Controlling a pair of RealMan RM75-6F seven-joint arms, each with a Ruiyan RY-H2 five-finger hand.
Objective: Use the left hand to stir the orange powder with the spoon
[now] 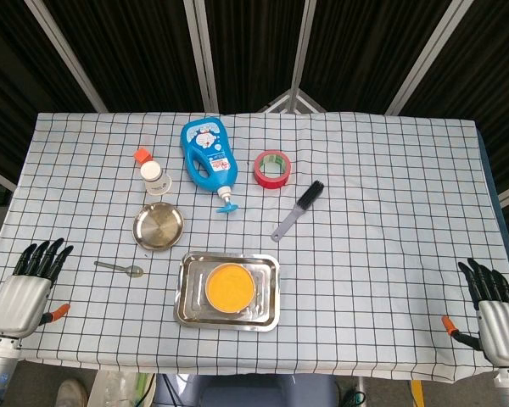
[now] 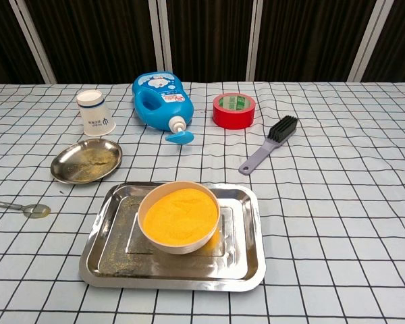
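Observation:
A white bowl of orange powder [image 1: 230,287] [image 2: 180,216] sits in a steel tray [image 1: 192,307] [image 2: 245,256] near the table's front edge. The metal spoon [image 1: 120,268] [image 2: 19,206] lies flat on the cloth to the left of the tray, bowl end towards the tray. My left hand [image 1: 29,287] is held above the table at the front left corner, fingers apart, holding nothing, well left of the spoon. My right hand [image 1: 496,309] is held above the table at the front right corner, likewise empty with fingers spread. Neither hand shows in the chest view.
A small round steel dish [image 1: 159,226] [image 2: 86,160] lies behind the spoon. Further back stand a white cup [image 1: 155,178] [image 2: 96,113], a blue bottle on its side [image 1: 207,154] [image 2: 161,100], a red tape roll [image 1: 272,169] [image 2: 233,111] and a grey brush [image 1: 298,210] [image 2: 268,144].

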